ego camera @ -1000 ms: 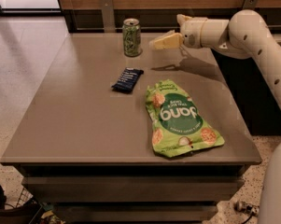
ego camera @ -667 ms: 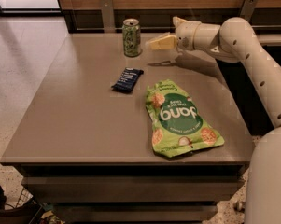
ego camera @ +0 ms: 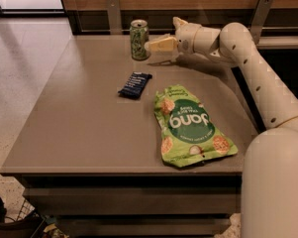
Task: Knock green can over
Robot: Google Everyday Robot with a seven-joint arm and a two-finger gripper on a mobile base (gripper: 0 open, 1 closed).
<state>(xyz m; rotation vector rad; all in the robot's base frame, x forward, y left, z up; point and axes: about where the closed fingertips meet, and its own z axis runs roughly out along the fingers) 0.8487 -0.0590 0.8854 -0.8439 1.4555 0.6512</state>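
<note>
The green can (ego camera: 139, 39) stands upright near the far edge of the grey table (ego camera: 89, 123), its silver top with pull tab showing. My gripper (ego camera: 153, 44) reaches in from the right at can height, its cream fingertips just right of the can, almost touching its side. The white arm (ego camera: 252, 63) stretches from the lower right across the table's far right corner.
A dark blue snack bar (ego camera: 135, 85) lies in front of the can. A large bright green snack bag (ego camera: 190, 126) lies flat at the right front. A wooden wall with metal brackets (ego camera: 114, 14) runs behind the table. Tiled floor lies to the left.
The gripper has moved left toward the can, closing most of the gap. The can stands in the same place.
</note>
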